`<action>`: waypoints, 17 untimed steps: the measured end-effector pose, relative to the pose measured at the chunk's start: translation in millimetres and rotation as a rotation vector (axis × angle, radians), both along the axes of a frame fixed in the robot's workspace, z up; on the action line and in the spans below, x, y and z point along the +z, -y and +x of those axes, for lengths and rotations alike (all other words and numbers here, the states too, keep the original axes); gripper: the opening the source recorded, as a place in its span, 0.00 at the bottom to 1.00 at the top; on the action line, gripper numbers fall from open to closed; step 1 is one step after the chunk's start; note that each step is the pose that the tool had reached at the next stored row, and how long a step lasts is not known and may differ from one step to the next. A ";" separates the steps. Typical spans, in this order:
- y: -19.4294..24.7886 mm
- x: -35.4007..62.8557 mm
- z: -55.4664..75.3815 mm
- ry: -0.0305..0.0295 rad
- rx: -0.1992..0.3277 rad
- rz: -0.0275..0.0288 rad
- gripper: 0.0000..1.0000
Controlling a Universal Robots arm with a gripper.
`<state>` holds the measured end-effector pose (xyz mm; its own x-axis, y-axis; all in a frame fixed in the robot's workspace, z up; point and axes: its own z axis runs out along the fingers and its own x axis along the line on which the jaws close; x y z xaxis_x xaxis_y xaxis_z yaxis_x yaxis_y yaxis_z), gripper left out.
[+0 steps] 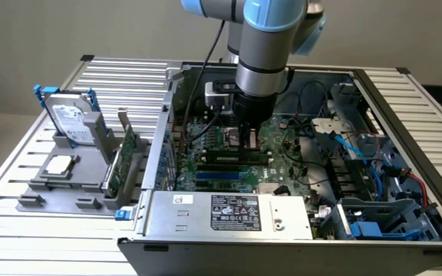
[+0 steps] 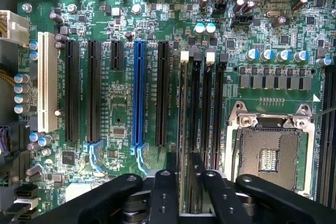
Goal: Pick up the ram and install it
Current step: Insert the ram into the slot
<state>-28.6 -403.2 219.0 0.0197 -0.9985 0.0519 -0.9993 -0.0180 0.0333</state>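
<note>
The ram (image 2: 183, 108) is a thin green stick seen edge-on, standing in one of the black memory slots (image 2: 206, 108) on the motherboard, beside the processor socket. My gripper (image 2: 185, 157) straddles the stick's near end, and its black fingers (image 2: 167, 182) stand slightly apart on either side with a small gap to the stick. In the exterior view the gripper (image 1: 248, 142) reaches straight down into the open computer case, over the memory slots in the middle of the board.
A blue slot (image 2: 138, 93) and a white slot (image 2: 47, 87) lie beside the memory slots, with the bare processor socket (image 2: 268, 156) on the other side. A grey holder on the exterior view's left carries a hard drive (image 1: 71, 121) and a green expansion card (image 1: 129, 161). The power supply (image 1: 225, 213) fills the left and middle of the case front.
</note>
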 end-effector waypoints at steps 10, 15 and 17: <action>0.0 21.9 0.0 -0.0161 0.000 0.0000 0.63; -0.1 34.8 0.0 -0.0187 0.000 -0.0007 0.63; -0.1 34.8 0.0 -0.0187 0.000 -0.0006 0.61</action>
<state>-28.6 -403.1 253.7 0.0207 -0.9984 0.0521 -0.9985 -0.0180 0.0520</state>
